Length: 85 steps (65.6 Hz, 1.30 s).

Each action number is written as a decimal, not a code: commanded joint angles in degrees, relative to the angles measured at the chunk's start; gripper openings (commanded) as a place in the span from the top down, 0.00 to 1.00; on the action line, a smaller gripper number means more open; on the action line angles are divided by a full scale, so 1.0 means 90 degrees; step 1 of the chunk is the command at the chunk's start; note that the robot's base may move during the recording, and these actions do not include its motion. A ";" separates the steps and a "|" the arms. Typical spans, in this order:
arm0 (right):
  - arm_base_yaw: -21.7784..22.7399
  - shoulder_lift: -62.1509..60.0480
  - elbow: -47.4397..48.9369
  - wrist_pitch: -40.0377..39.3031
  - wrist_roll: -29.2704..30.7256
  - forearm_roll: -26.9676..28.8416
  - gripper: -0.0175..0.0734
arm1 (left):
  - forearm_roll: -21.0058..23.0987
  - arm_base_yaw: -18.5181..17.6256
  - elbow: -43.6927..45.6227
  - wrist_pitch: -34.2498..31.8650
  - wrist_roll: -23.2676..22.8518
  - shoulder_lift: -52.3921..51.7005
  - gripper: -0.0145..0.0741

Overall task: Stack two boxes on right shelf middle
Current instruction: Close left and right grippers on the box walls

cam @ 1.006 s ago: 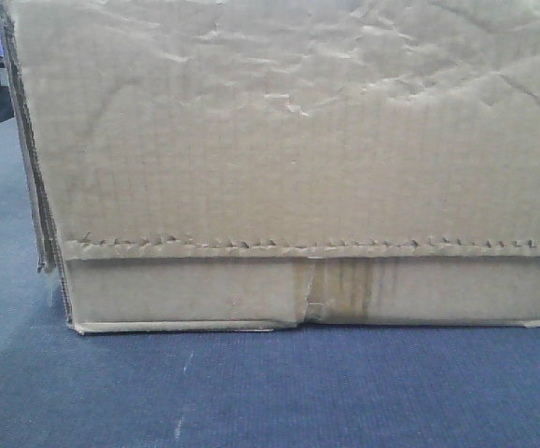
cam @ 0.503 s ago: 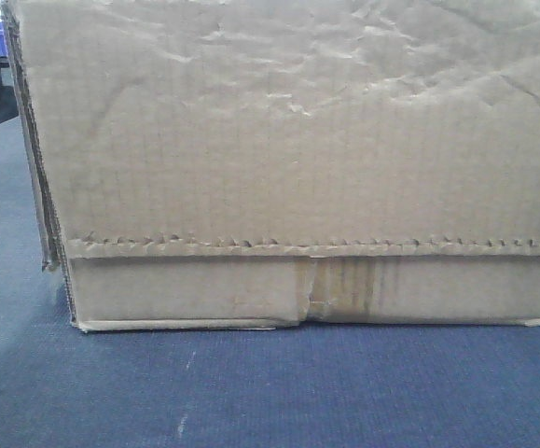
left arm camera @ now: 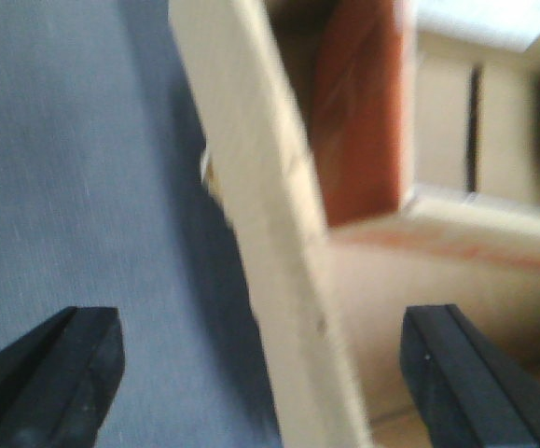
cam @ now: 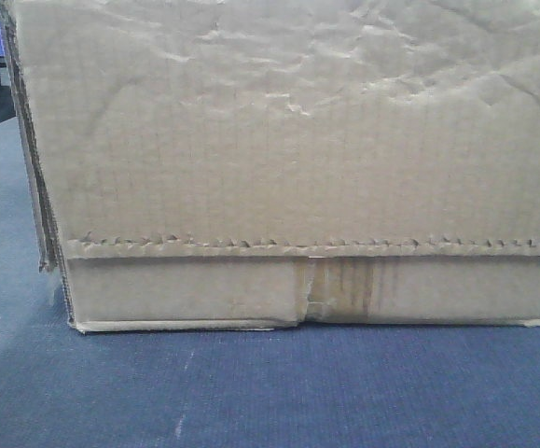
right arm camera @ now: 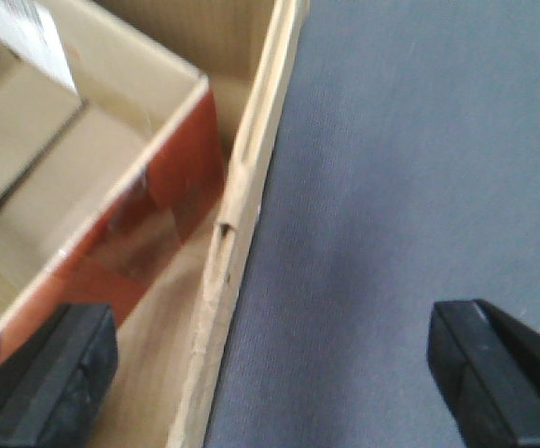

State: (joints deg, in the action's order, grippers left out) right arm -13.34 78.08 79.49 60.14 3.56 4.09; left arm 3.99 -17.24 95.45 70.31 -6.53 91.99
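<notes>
Two grippers hang open over the box (cam: 288,159), each with one side wall between its spread fingers: the left gripper (left arm camera: 260,336) astride the left wall, the right gripper (right arm camera: 274,322) astride the right one. I judge this prepares a pinch from both sides, to lift evenly. The box sits on a blue-grey surface (cam: 251,392), with a smaller carton (right arm camera: 158,215) inside. No shelf is visible.

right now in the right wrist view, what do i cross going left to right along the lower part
black claw finger → red-brown taped inner flap → box wall edge → blue-grey surface → other black claw finger
</notes>
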 commanded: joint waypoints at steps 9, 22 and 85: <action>0.0001 0.0471 0.0026 0.0104 0.0062 0.0010 0.18 | 0.0085 -0.0054 -0.0256 -0.0038 0.0028 0.0132 0.27; 0.0001 0.0836 0.0026 0.0127 0.0062 0.0013 0.18 | 0.0045 -0.0214 -0.0256 -0.0082 0.0028 0.0309 0.27; 0.0001 0.0879 0.0071 0.0083 0.0062 0.0023 0.98 | -0.0999 -0.0312 -0.0175 -0.0038 -0.0832 0.0367 0.96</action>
State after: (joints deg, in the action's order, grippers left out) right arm -13.80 87.92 79.49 61.39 3.32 7.11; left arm 0.74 -20.19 93.36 69.98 -11.99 97.09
